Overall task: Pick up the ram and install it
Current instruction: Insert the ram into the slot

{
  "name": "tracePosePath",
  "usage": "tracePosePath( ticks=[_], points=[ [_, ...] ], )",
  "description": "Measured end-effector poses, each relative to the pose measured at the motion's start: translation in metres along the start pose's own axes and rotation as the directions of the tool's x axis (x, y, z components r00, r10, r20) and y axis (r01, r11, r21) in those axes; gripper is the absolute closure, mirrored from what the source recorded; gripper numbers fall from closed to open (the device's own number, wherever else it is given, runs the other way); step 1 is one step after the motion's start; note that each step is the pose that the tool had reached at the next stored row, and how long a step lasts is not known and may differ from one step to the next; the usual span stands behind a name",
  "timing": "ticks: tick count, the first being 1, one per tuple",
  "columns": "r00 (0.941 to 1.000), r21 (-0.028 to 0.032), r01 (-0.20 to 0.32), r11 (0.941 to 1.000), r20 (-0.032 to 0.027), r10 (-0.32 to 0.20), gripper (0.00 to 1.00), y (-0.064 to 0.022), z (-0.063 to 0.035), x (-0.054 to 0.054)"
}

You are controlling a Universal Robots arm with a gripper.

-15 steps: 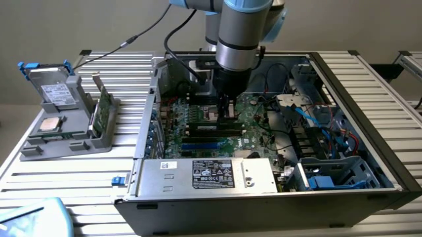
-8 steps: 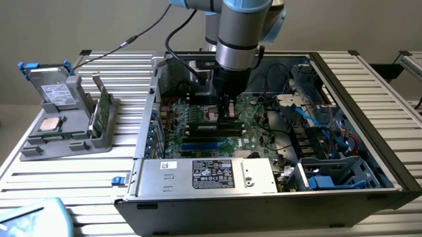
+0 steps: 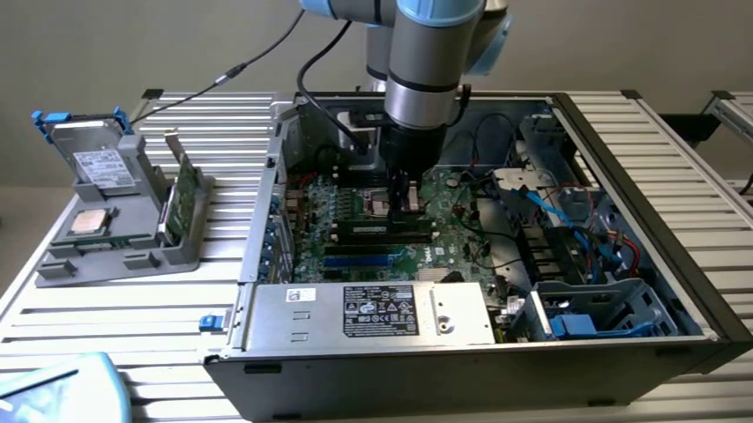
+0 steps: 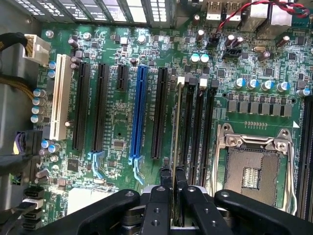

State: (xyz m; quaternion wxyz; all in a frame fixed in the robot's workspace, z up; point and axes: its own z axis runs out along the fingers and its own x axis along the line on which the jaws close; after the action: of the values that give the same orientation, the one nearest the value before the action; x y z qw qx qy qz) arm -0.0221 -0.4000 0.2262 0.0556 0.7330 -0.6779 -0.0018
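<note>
Item: ram [image 4: 176,127], pinched edge-on in the pincer [image 4: 172,172], standing along the black memory slots [image 4: 195,132] beside the empty CPU socket [image 4: 254,171]; seating probably needs stick parallel to slot, notch matched, straight even downward pressure.

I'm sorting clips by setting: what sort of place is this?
Probably a robotics lab bench: an open computer case lies on a slatted metal table, a grey parts holder beside it, and the arm's claw holds the ram at the motherboard.
</note>
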Motion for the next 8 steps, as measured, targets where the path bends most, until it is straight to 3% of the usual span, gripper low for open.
tracePosePath(
  ticks=[8],
  points=[
    [1.0, 0.0, 0.0, 1.0, -0.0001, 0.0, 0.86, -0.0004, 0.001, -0.0024]
  ],
)
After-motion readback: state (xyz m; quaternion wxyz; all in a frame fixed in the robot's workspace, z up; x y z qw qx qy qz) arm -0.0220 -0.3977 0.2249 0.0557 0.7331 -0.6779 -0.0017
